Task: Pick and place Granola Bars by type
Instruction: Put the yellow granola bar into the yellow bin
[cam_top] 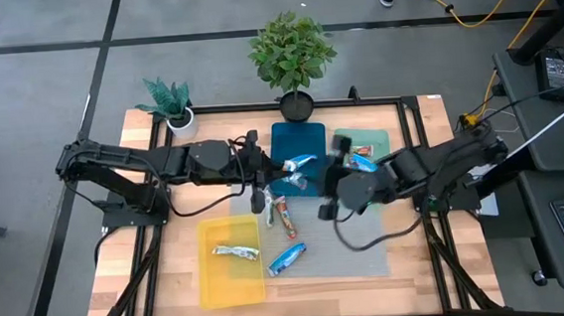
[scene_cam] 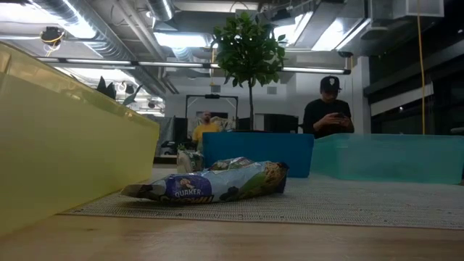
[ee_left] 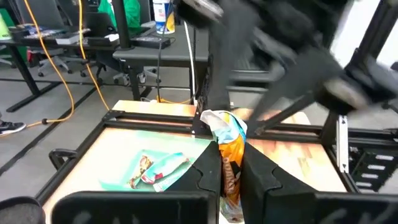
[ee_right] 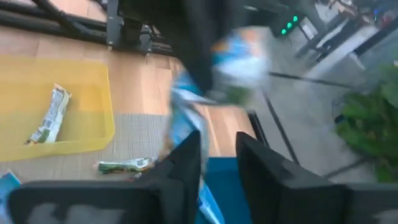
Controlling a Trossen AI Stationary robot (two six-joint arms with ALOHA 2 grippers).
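One granola bar (ee_left: pixel 225 127), its wrapper orange, blue and white, hangs in the air over the blue tray (cam_top: pixel 297 137), with my left gripper (ee_left: pixel 231 152) shut on it. My right gripper (ee_right: pixel 217 158) stands open just to the bar's right, with the blurred bar (ee_right: pixel 186 115) ahead of its fingertips. Whether it touches the bar I cannot tell. Other bars lie flat: one in the yellow tray (cam_top: pixel 236 251), two in the teal tray (cam_top: pixel 362 159), and a blue one (cam_top: pixel 287 259) and a silver-red one (cam_top: pixel 286 215) on the grey mat. My left gripper pinches the bar's orange part (ee_left: pixel 232 171) between its two fingers. The fingers come nearly level from the table's left and lie along the bar. The bar's crumpled blue-white end (ee_left: pixel 221 121) sticks out past the fingertips, and the bar is lifted clear of the table.
The yellow tray (cam_top: pixel 211 282) lies at the near left and the teal tray (cam_top: pixel 378 136) at the far right beside the blue one. Two potted plants (cam_top: pixel 293 53) (cam_top: pixel 169 101) stand at the far edge. A black frame (cam_top: pixel 407 99) rims the table. A person (scene_cam: pixel 328 109) stands in the room beyond.
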